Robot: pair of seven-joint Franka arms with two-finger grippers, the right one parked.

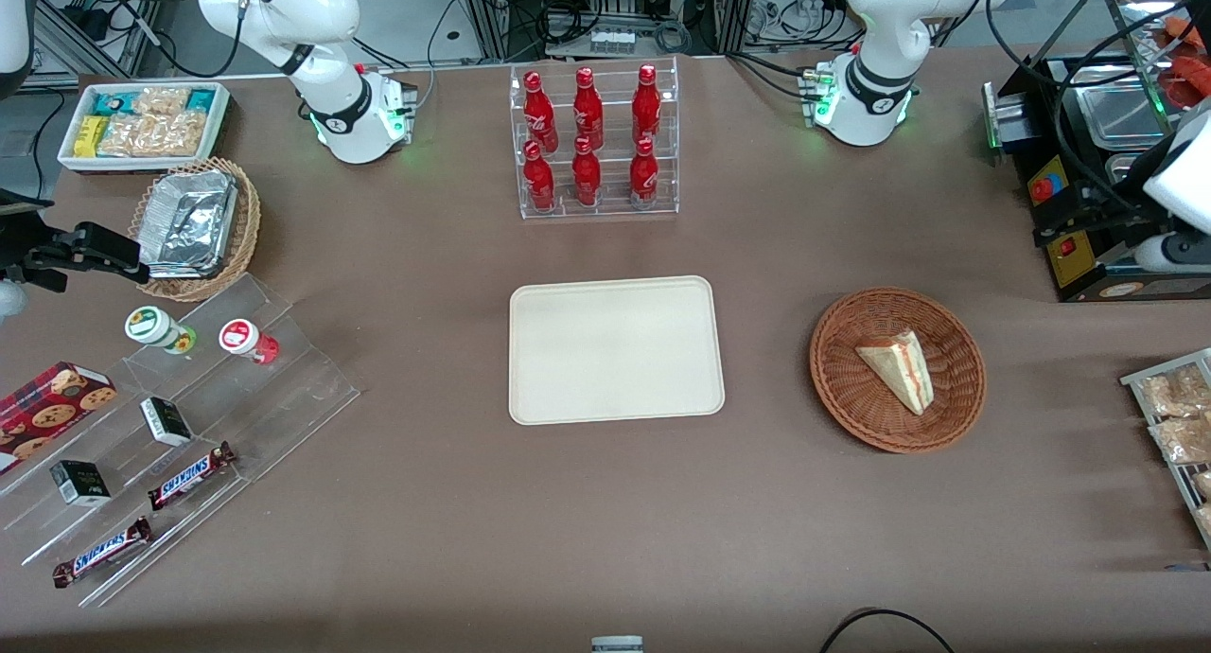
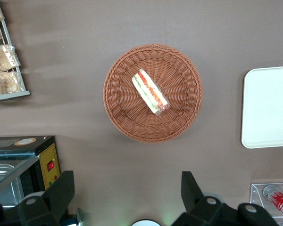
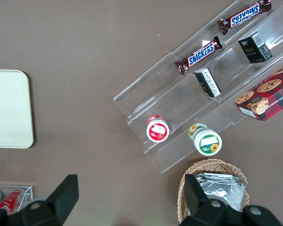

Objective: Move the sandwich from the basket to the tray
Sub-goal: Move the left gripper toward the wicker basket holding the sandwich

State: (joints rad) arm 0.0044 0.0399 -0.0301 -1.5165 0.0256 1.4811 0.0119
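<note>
Left wrist view: hand [image 2: 125, 197] hovers high above the bench, fingers spread, empty.
Sandwich [image 1: 900, 367]: lies in the basket [image 1: 842, 388], near its middle in the front view.
Handling: likely light, soft, crushable; pinch gently across the bread faces.
Tray [image 1: 530, 397]: bare.

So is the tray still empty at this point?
Yes, empty: the tray shows bare. The sandwich lies in the basket; the open end effector hangs above the table beside it.

The gripper [image 2: 127, 195] was cut off at the wrist picture's edge, only its spread fingers [image 2: 61, 190] showing; the tray [image 2: 269, 107] ran past the edge too.
</note>
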